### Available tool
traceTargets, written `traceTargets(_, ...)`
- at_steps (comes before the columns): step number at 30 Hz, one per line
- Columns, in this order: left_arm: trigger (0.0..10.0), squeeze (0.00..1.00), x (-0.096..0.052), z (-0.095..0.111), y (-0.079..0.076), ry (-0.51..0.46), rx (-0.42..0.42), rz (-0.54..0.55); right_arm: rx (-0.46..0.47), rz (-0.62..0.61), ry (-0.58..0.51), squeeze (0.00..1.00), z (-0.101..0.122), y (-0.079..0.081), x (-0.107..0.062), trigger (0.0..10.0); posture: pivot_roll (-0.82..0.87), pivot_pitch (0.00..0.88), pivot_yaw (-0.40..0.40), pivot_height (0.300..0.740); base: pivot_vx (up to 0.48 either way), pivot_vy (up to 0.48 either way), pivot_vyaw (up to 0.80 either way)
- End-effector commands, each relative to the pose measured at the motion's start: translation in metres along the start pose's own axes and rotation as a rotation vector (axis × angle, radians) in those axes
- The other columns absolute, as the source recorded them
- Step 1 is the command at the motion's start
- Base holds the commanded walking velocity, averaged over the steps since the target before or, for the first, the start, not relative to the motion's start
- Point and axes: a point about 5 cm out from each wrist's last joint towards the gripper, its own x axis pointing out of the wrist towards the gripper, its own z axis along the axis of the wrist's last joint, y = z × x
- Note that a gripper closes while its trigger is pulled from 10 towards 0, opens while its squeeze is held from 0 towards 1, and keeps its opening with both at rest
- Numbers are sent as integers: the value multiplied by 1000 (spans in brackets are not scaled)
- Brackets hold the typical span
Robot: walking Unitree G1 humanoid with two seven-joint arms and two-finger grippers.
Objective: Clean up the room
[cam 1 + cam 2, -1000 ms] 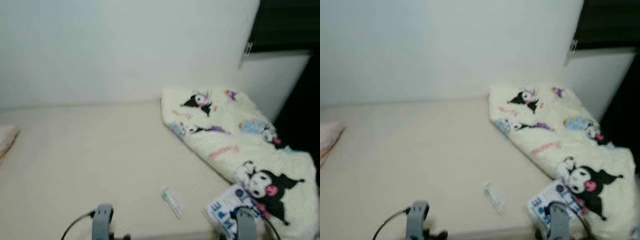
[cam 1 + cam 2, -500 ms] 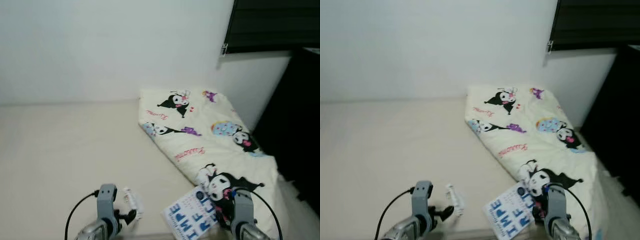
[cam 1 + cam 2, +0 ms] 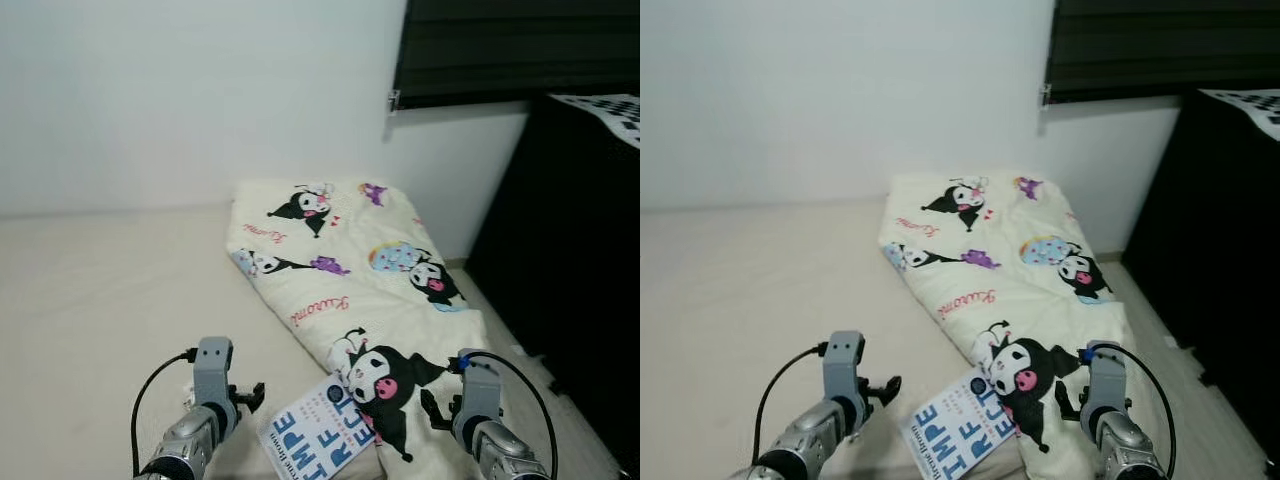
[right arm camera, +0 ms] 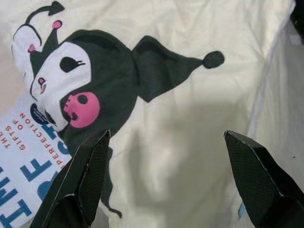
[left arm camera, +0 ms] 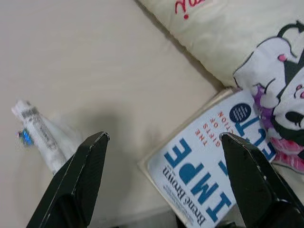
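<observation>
While both grippers, left (image 5: 161,180) and right (image 4: 164,178), are hanging wide, we have the left one near the book (image 3: 322,437), the right one over the blanket (image 3: 345,270).

A white book (image 3: 322,433) with blue lettering lies flat beside the cartoon-print blanket (image 3: 350,265).

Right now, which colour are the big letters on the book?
Blue on a white cover; the book shows best in the left wrist view.
</observation>
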Motion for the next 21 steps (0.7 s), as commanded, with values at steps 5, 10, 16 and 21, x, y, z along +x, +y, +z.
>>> traceTargets(5, 10000, 0, 4, 19, -1, -71, 76, 44, 17, 45, -36, 0, 14, 10, 5, 10000, -147, 0, -3, 734, 0, 0, 0)
traceTargets(10, 10000, 0, 6, 23, -3, -72, 101, 68, 29, 52, -91, 0, 30, 9, 7, 10000, -147, 0, 0, 714, 0, 0, 0)
traceTargets(16, 10000, 0, 9, 20, -18, -37, 143, 62, 55, 95, -184, 0, 59, 9, 9, 10000, -144, 0, 3, 689, 0, 0, 0)
traceTargets(21, 10000, 0, 10, 20, -19, -32, 148, 82, 52, 154, -208, 0, 65, 18, 11, 10000, -144, 0, 1, 669, 0, 0, 0)
